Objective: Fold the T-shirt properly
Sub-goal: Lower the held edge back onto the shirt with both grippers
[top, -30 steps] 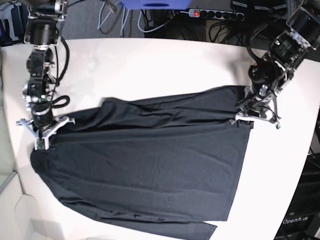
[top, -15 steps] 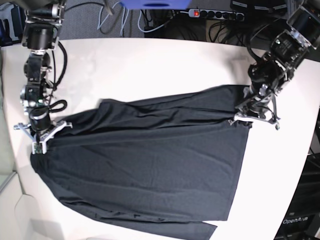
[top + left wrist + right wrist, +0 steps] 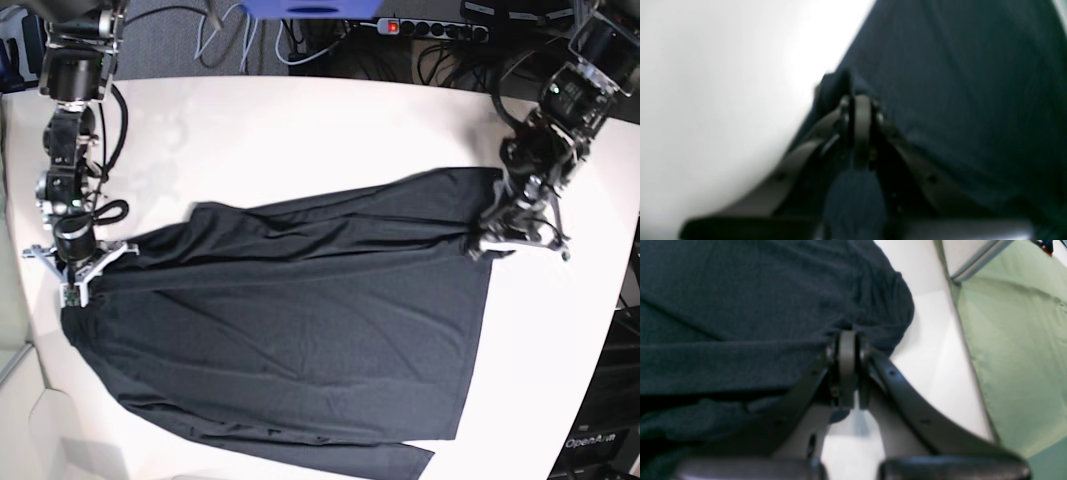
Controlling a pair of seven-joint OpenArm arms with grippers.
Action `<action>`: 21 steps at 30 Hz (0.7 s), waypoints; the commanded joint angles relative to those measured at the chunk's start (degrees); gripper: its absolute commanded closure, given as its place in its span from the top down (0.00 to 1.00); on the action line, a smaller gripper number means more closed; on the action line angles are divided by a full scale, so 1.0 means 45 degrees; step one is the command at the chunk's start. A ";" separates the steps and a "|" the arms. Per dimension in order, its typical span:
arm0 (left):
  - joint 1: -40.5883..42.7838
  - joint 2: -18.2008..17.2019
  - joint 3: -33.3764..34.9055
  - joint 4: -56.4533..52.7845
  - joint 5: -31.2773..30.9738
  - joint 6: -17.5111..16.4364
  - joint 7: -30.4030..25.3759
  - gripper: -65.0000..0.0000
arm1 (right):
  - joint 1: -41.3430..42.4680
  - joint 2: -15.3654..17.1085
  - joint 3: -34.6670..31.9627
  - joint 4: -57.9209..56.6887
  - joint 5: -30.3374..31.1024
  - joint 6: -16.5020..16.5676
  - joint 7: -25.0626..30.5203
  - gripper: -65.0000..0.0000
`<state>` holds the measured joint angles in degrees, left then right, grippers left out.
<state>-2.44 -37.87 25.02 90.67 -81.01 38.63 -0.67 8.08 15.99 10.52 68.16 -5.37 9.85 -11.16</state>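
Note:
The dark charcoal T-shirt (image 3: 300, 320) lies spread across the white table (image 3: 300, 130), its upper edge stretched taut between both grippers. At the shirt's upper right corner, my left gripper (image 3: 497, 243) is shut on the fabric; the left wrist view shows its closed tips (image 3: 857, 101) pinching the blurred edge of the T-shirt (image 3: 957, 100). My right gripper (image 3: 72, 288) grips the shirt's left corner. Its shut tips (image 3: 847, 338) bite into a bunched fold of the T-shirt (image 3: 756, 306) in the right wrist view.
A power strip (image 3: 430, 27) and loose cables lie beyond the table's far edge. A green panel (image 3: 1017, 356) stands past the table edge beside my right gripper. The shirt's lower hem runs out of the base view at the bottom.
My right gripper has barely shifted, and the shirt's corner lies where it was. The upper edge of the shirt is drawn straighter. The left gripper has barely shifted.

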 commanded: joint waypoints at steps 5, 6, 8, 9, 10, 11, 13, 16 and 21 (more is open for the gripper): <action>-0.0289 0.0141 -0.0861 -0.0389 0.0157 -0.0136 -0.0233 0.00 | 0.0071 0.0130 0.0054 0.0062 0.0050 -0.0010 0.0340 0.00; -0.0425 0.0239 -0.0880 -0.0487 0.0157 -0.0136 -0.0233 0.00 | 0.0032 0.0130 0.0035 0.0062 0.0050 -0.0010 0.0360 0.00; -0.0699 0.0356 -0.0841 -0.0662 0.0157 -0.0136 -0.0233 0.00 | 0.0032 0.0110 0.0035 0.0062 0.0050 -0.0010 0.0360 0.00; -0.0738 0.0376 -0.0861 -0.0760 0.0157 -0.0136 -0.0233 0.00 | 0.0012 0.0110 0.0035 0.0062 0.0050 -0.0010 0.0360 0.00; -0.0758 0.0454 -0.0861 -0.0799 0.0157 -0.0136 -0.0233 0.00 | 0.0012 0.0110 0.0035 0.0062 0.0050 -0.0010 0.0340 0.00; -0.0836 0.0552 -0.0861 -0.0799 0.0157 -0.0136 -0.0233 0.00 | 0.0012 0.0071 0.0035 0.0062 0.0050 -0.0010 0.0340 0.00; -0.0972 0.0669 -0.0821 -0.0799 0.0157 -0.0136 -0.0233 0.00 | 0.0012 -0.0027 0.0035 0.0062 0.0050 -0.0010 0.0340 0.00; -0.0972 0.0688 -0.0821 -0.0702 0.0157 -0.0136 -0.0233 0.00 | 0.0012 -0.0027 0.0074 0.0062 0.0050 -0.0029 0.0340 0.00; -0.0914 0.0688 -0.0802 -0.0623 0.0079 -0.0136 -0.0233 0.00 | 0.0149 -0.0027 0.0855 0.0101 0.0050 -0.0049 0.0340 0.00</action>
<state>-5.58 -33.95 21.87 86.74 -81.28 38.41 -0.40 7.40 15.11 14.24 67.59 -5.19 9.80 -11.20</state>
